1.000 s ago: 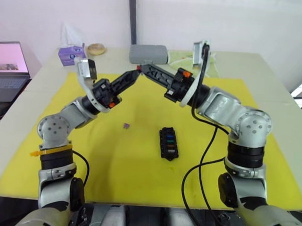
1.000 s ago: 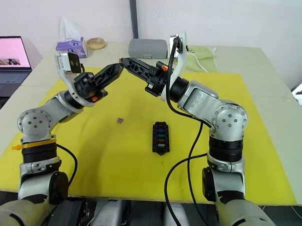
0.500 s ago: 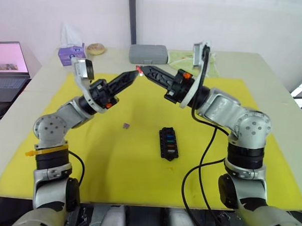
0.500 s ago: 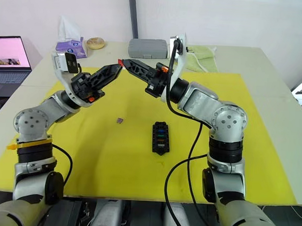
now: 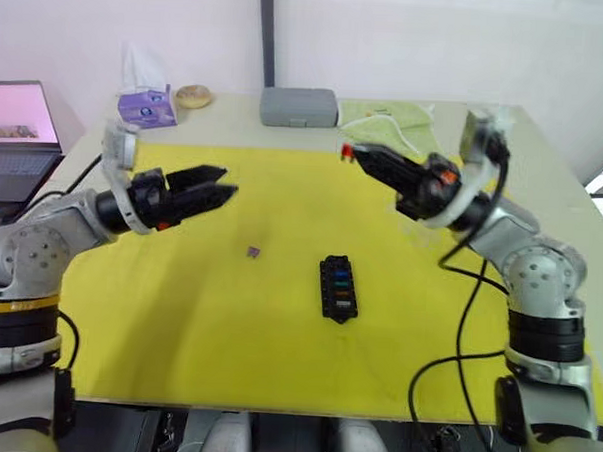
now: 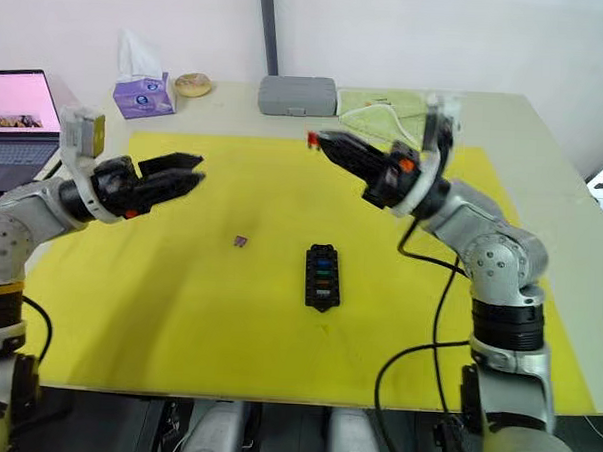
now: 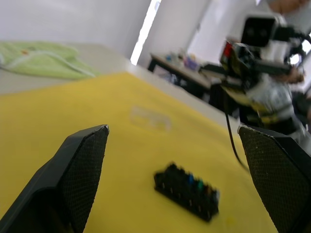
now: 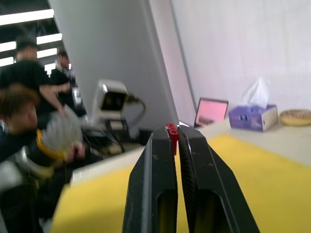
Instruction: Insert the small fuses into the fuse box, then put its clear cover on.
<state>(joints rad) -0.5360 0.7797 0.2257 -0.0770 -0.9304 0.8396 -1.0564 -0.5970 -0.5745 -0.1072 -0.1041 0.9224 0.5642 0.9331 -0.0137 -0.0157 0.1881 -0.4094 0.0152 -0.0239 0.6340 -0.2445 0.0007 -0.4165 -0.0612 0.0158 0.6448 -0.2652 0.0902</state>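
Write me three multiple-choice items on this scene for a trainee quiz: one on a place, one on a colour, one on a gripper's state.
1. Where is the loose purplish fuse?
A. On the mat beside the fuse box, toward the robot's left
B. Inside the grey case
C. On the laptop

2. What colour is the fuse in the right gripper?
A. Green
B. Red
C. Yellow

3. What is the left gripper doing?
A. Shut on a fuse
B. Shut on the cover
C. Open, holding nothing

Answers: 1 A, it lies apart from the box on the yellow mat; 2 B, a red tip shows between the fingertips; 3 C, its fingers stand wide apart.
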